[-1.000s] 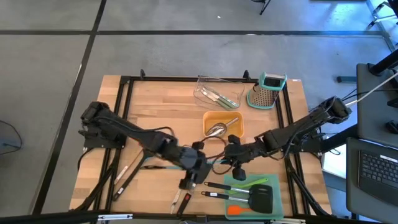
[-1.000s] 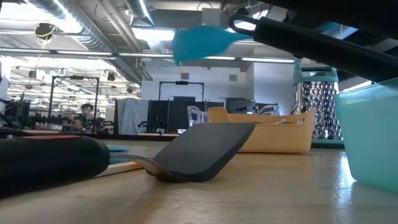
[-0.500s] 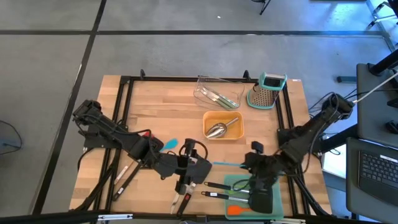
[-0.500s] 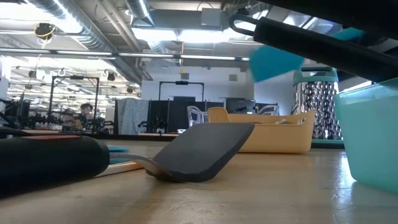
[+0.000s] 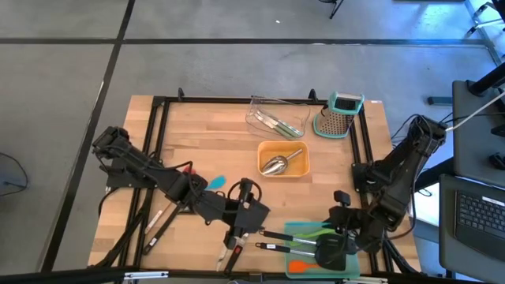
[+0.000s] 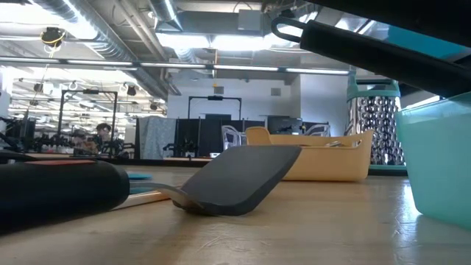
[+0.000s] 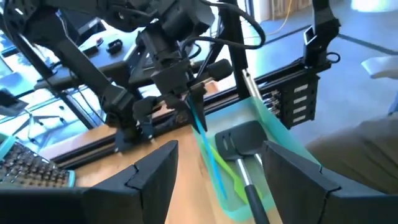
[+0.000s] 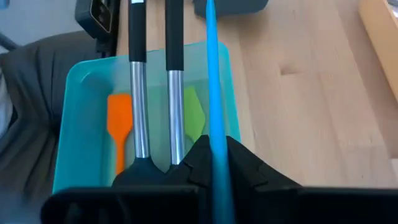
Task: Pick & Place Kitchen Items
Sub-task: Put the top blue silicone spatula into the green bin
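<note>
left claw spread, right claw clamped

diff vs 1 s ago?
The blue spatula passed from the left pincer to the right pincer, which carried it from mid-table to above the teal tray. The left pincer let go, backed off slightly and stands open. The orange tray, clear tray and grater have not moved.

Teal-handled utensil held slanting over trayed spatulas.
</note>
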